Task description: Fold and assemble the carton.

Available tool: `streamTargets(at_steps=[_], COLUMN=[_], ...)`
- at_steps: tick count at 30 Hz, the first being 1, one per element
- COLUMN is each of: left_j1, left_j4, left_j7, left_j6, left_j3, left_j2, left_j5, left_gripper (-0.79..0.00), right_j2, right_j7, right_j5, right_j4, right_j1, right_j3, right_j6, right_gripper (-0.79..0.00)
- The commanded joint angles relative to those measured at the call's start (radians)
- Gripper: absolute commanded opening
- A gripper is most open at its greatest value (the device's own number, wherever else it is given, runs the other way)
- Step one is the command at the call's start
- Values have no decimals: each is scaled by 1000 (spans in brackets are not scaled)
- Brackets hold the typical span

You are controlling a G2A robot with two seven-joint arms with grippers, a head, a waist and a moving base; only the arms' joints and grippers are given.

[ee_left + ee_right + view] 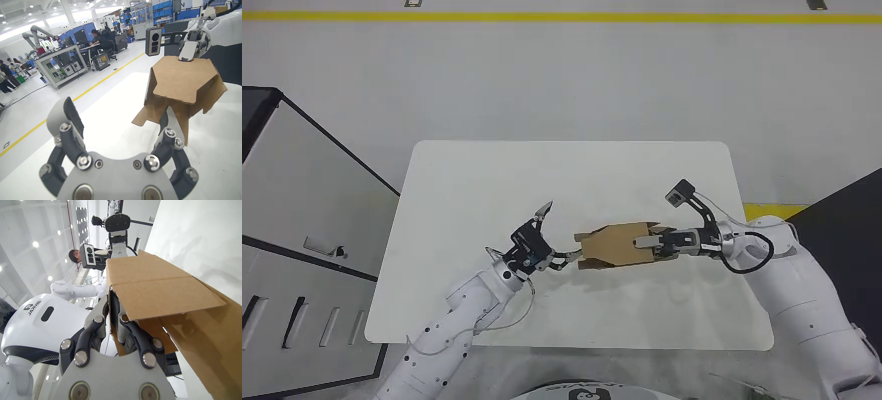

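Note:
A brown carton [612, 247] is held just above the middle of the white table [572, 175], partly erected with loose end flaps. My right gripper [654, 242] is shut on the wall at its right end; the right wrist view shows the cardboard edge pinched between the fingers [110, 309], with the carton [160, 291] stretching away from them. My left gripper [555, 236] stands open at the carton's left end. In the left wrist view one finger [72, 113] is free over the table. The other [168, 118] is tucked under a hanging flap of the carton [181, 83]. The right gripper [186, 55] grips its far end.
A grey cabinet [302, 230] stands beside the table's left edge, and a dark surface [842, 205] lies off its right edge. A yellow line [562, 16] crosses the floor beyond. The table's far half is bare.

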Motion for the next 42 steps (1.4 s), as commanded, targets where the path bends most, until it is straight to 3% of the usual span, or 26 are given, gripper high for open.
streamTargets(at_steps=[1, 12, 42], left_j1=[-1, -4, -45], left_j4=[-2, -4, -39], left_j7=[3, 0, -43], left_j6=[-3, 13, 18], left_j3=[4, 5, 21], left_j2=[0, 0, 0], left_j5=[0, 2, 51], left_gripper=[0, -89, -74], right_j2=[2, 15, 49], right_j7=[3, 13, 34], right_j5=[-3, -20, -38], right_j4=[-6, -35, -75], right_j1=[-5, -25, -15], right_j3=[0, 4, -52], right_j6=[2, 13, 34], right_gripper=[-785, -785, -785])
